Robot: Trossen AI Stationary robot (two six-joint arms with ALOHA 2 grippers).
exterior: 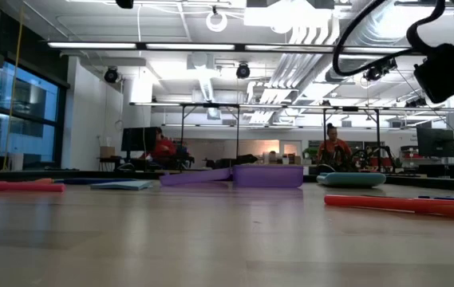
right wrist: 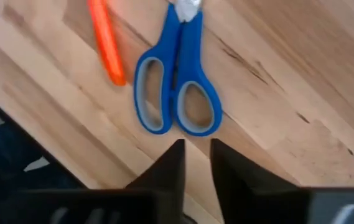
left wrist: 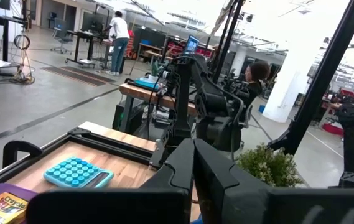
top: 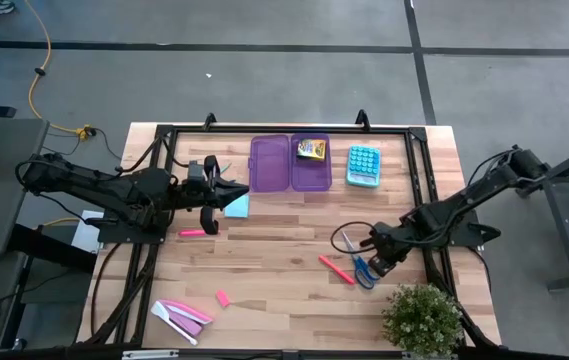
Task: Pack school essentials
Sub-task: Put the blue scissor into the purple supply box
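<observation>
While the right gripper [right wrist: 195, 163] hovers just above the blue-handled scissors [right wrist: 178, 87], which lie closed and flat on the desk [top: 284, 250] at the near right, its jaws stand slightly parted with nothing between them, so the step in hand looks like the pickup of the scissors. An orange-pink marker [right wrist: 106, 42] lies just beside the scissors on their left, close enough to be nudged. The purple pencil case [top: 291, 163] waits open at the far middle of the desk, with the yellow crayon box [top: 311, 149] in its right half, clear of the lid's edge, and the light-blue calculator [top: 363, 165] just right of it. The left gripper [top: 226, 186] is raised at the far left beside the case, jaws clenched, with the light-blue notepad [top: 236, 206] on the desk below it; whether it touches the pad I cannot tell. A second pink marker [top: 192, 233] lies near that arm, a small pink eraser [top: 222, 298] sits at the near left, and a potted plant [top: 422, 318] stands at the near right corner. Next, I judge, the right jaws must open wider, drop over the handle loops, close, then carry the scissors far-left to the case.
</observation>
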